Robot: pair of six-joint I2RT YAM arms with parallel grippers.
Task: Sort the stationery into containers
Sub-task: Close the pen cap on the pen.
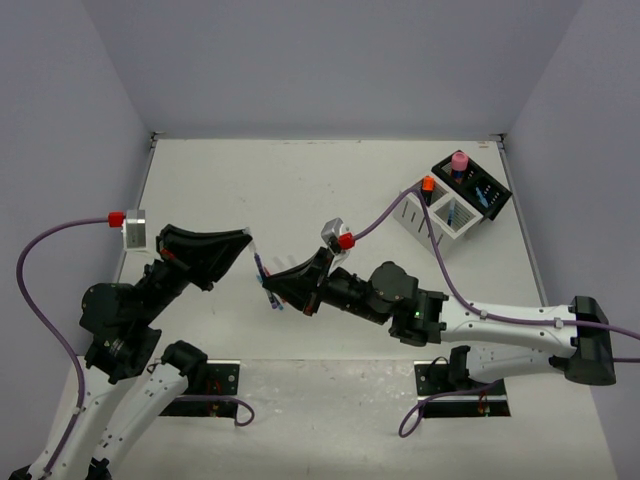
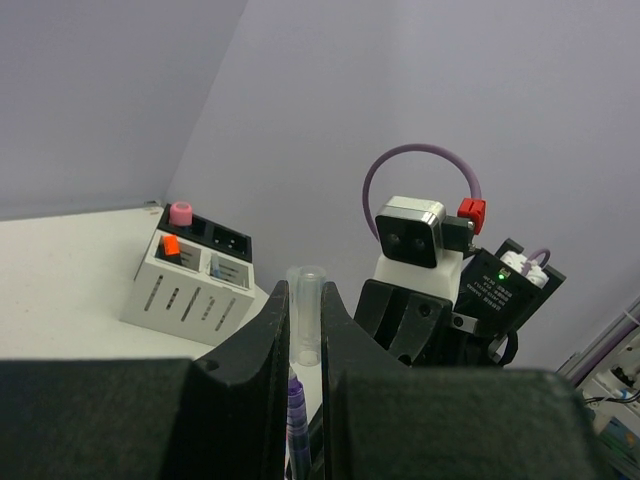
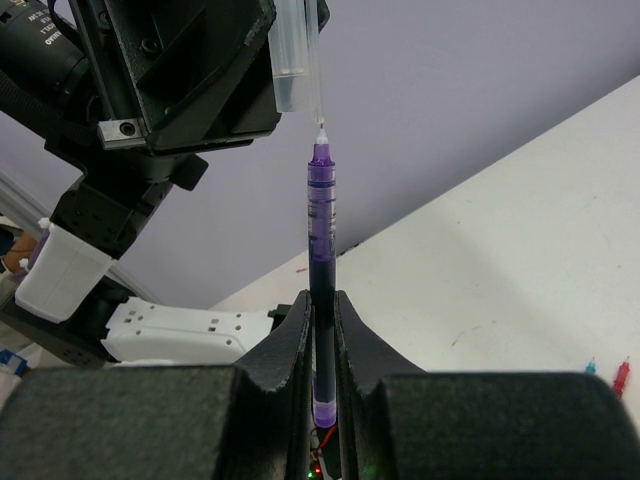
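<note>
Stationery first: from the top view you can see a purple pen point(image 1: 263, 272) held up off the counter point(image 1: 300, 190), between the left claw point(image 1: 251, 238) and the right claw point(image 1: 273, 293). The right claw grips its lower end and the left claw meets its upper end. Well away from both claws, at the far right corner, stand the white container point(image 1: 437, 218) and, just behind it, the black container point(image 1: 480, 190). A pink cylinder point(image 1: 459, 160) stands in the black one, and an orange-topped piece point(image 1: 427, 184) in the white one.

On the left wrist view, your left claw point(image 2: 305, 305) is closed on a clear cap point(image 2: 306, 310), pinched upright between the fingers. The purple pen point(image 2: 297, 410) lies just below the cap. Beyond the claw and to its left you see the white container point(image 2: 190, 290) with the black container point(image 2: 225, 238) touching its far side.

On the right wrist view, your right claw point(image 3: 320, 305) is clamped on the purple pen point(image 3: 320, 250), which stands straight up out of the fingers. The pen's tip sits right at the mouth of the clear cap point(image 3: 293, 65) above the claw. You cannot tell whether the two touch.
</note>
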